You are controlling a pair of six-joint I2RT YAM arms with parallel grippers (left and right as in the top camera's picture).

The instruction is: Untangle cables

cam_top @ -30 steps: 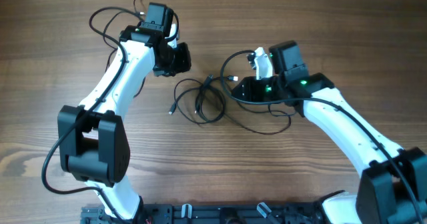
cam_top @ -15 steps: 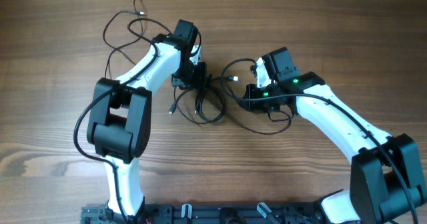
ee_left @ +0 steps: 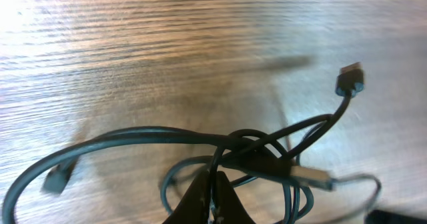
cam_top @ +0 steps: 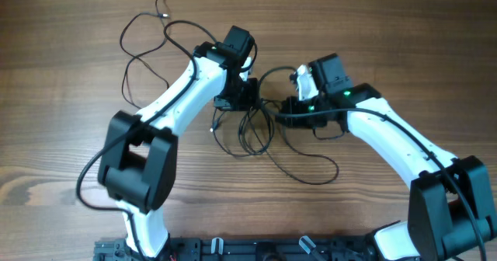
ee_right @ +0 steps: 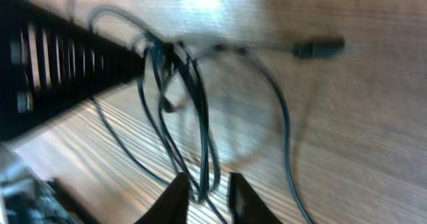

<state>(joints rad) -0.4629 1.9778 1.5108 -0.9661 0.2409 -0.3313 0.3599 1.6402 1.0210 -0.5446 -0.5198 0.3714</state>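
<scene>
The cables [cam_top: 253, 133] lie as a tangle of thin dark loops on the wooden table, between my two arms. In the left wrist view the knot [ee_left: 248, 151] sits just past my left gripper [ee_left: 215, 184], which is shut on one strand. A black plug [ee_left: 349, 81] sticks up at the right. My left gripper [cam_top: 247, 101] sits over the tangle's top edge. My right gripper [cam_top: 286, 107] is close to its right. Its fingers [ee_right: 177, 196] stand a little apart, open, with a hanging loop [ee_right: 200, 144] passing between them without being pinched.
One more thin cable [cam_top: 144, 39] lies spread in loose loops at the back left, apart from the tangle. A long strand [cam_top: 314, 172] trails out to the front right. The left arm's black body [ee_right: 60, 57] fills the left of the right wrist view.
My left arm has swung from the back left to the tangle, and its jaws have shut on a strand. The loops have shifted right and forward. The right gripper stayed nearly in place.
</scene>
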